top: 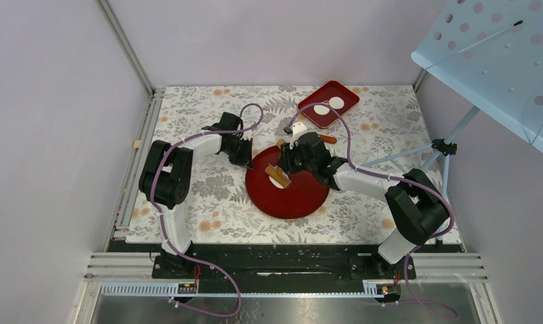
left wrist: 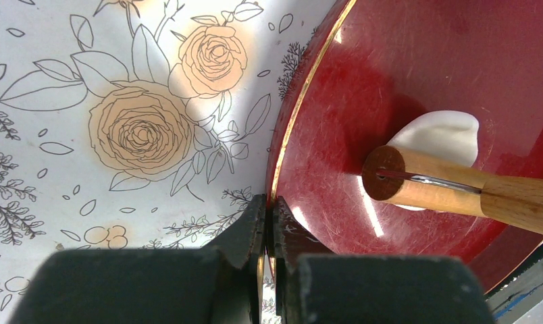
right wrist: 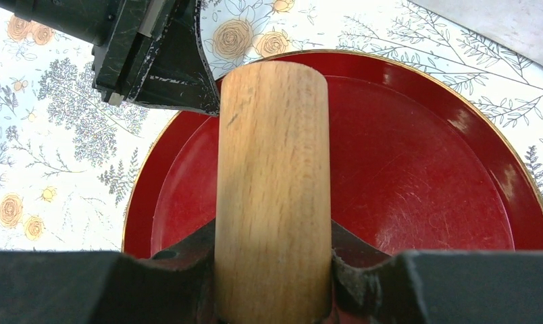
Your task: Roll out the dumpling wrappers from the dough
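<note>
Dough [left wrist: 444, 131] beneath rolling pin [left wrist: 434, 183], left wrist and top external

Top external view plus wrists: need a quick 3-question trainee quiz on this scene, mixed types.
1. True or false: the left gripper is clamped on the rim of the round red plate.
2. What does the right gripper hold? A) a wooden rolling pin; B) a spoon; C) nothing.
3. How many flat white round discs lie in the rectangular red tray?
Key: 1 true; 2 A; 3 two.
</note>
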### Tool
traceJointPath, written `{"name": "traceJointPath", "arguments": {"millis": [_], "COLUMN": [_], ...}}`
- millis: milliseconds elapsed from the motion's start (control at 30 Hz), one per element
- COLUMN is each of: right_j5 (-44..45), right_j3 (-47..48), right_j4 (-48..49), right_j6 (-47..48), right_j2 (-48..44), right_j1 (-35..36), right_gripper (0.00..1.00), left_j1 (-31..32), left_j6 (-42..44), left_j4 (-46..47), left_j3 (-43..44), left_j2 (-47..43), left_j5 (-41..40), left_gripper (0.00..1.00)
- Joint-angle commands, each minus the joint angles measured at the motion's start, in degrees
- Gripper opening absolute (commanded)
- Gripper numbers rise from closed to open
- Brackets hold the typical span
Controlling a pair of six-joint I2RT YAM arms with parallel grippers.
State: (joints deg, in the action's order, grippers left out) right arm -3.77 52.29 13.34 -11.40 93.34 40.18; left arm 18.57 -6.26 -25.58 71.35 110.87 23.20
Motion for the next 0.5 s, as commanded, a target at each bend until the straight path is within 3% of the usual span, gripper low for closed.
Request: {"name": "traceJointPath", "arguments": {"millis": [0, 467], "right_j5": [0.9, -2.3], "right_j3": [-5.8, -5.6], "right_j4": [-16.1, -16.3], "right_j6": [1.1, -0.1], "right_j2": [4.9, 6.7], "right_j1": [1.8, 3.3], "right_gripper": [0.0, 0.0], "left_j1": [-0.6, -0.6], "left_j6": [0.4, 0.4], "left_j4": [-1.3, -1.4], "left_j3": [0.7, 0.7], "left_j2": [1.4, 1.3], "left_j5": [-0.2, -0.1], "left_gripper": [0.0, 0.0]}}
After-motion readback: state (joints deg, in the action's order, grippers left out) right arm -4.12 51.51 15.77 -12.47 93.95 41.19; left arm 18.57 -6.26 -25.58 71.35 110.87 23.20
